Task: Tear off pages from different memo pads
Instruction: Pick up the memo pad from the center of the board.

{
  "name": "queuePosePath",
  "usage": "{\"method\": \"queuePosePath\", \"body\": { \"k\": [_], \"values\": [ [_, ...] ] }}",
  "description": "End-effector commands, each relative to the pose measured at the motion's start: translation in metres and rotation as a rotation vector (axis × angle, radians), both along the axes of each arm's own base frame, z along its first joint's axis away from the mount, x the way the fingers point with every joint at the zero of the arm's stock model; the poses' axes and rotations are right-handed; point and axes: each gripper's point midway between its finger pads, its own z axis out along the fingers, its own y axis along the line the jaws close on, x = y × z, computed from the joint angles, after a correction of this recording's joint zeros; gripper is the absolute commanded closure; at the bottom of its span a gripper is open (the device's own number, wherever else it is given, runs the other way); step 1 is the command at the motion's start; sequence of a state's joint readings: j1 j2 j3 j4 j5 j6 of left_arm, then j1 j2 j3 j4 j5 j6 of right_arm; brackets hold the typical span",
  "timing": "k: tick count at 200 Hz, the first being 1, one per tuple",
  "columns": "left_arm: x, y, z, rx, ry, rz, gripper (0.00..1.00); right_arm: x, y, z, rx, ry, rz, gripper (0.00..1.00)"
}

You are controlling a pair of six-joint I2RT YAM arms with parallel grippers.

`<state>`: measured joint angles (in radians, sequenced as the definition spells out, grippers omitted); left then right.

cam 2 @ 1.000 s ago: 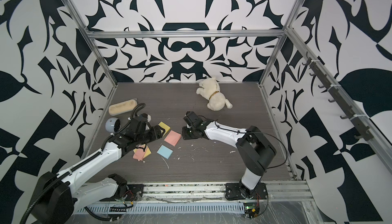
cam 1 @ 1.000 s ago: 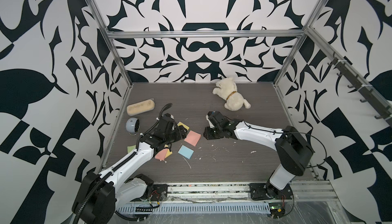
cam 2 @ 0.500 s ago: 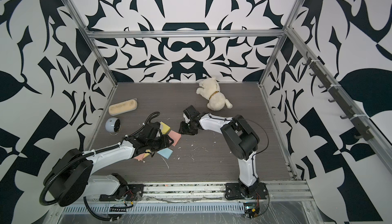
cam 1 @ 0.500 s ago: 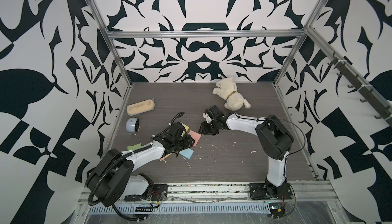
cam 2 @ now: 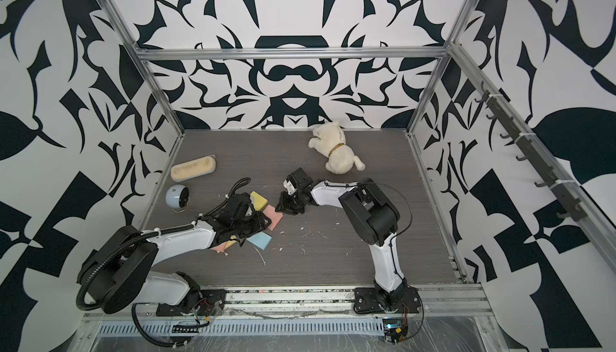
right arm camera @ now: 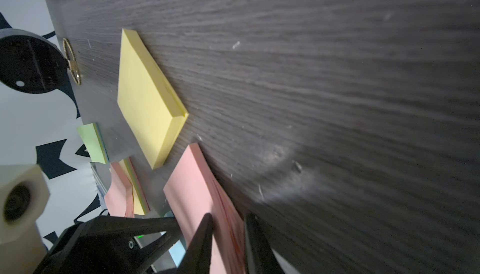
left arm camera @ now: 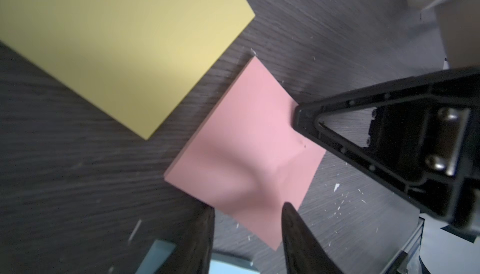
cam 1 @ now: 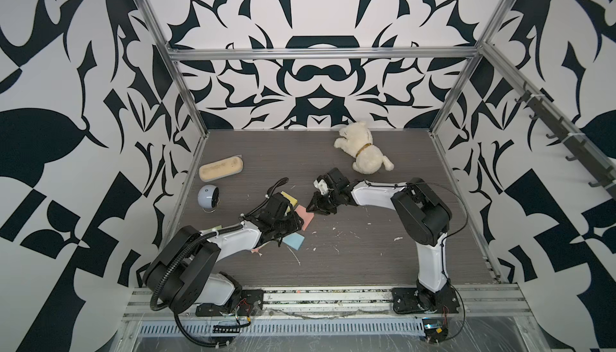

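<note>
The pink memo pad [cam 1: 306, 216] [cam 2: 275, 216] lies mid-table between the yellow memo pad [cam 1: 290, 199] and the blue memo pad [cam 1: 294, 242]. My right gripper [right arm camera: 228, 233] [cam 1: 312, 207] is shut on the pink pad's edge [right arm camera: 192, 197]. In the left wrist view the pink pad's top page [left arm camera: 241, 135] is buckled. My left gripper [left arm camera: 248, 215] [cam 1: 297, 223] is open, its fingers straddling the corner opposite the right gripper's fingertip [left arm camera: 306, 119]. Loose pink and yellow pages [right arm camera: 122, 192] [cam 2: 220, 248] lie under the left arm, and a green page [right arm camera: 93, 143] sits beyond them.
A white plush dog [cam 1: 363, 153] lies at the back right. A tan oblong case [cam 1: 220, 167] and a pale round gadget [cam 1: 208, 196] sit by the left wall. White paper scraps [cam 1: 340, 233] dot the dark table between the arms.
My left gripper moved right over the pads to the pink pad's corner and narrowed. My right gripper shifted left and closed on the pink pad's edge.
</note>
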<state>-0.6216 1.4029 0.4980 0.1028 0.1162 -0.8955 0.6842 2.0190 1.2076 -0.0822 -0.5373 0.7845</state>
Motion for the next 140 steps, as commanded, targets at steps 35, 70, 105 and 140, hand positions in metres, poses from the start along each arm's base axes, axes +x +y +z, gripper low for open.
{"method": "queuePosePath", "body": {
  "k": [35, 70, 105, 140],
  "values": [
    [0.000, 0.001, -0.009, -0.006, 0.021, 0.016, 0.61, -0.008, 0.011, 0.035, 0.116, -0.022, 0.026, 0.79],
    [0.003, -0.005, 0.005, -0.046, -0.022, -0.002, 0.61, -0.005, 0.003, 0.035, 0.108, -0.036, -0.006, 0.89],
    [0.022, 0.001, 0.060, -0.084, -0.138, 0.005, 0.53, 0.003, 0.001, 0.057, 0.233, -0.059, -0.118, 1.00],
    [0.052, 0.025, 0.129, -0.244, -0.247, 0.086, 0.40, 0.018, -0.041, 0.093, 0.333, -0.106, -0.324, 1.00]
  ]
}}
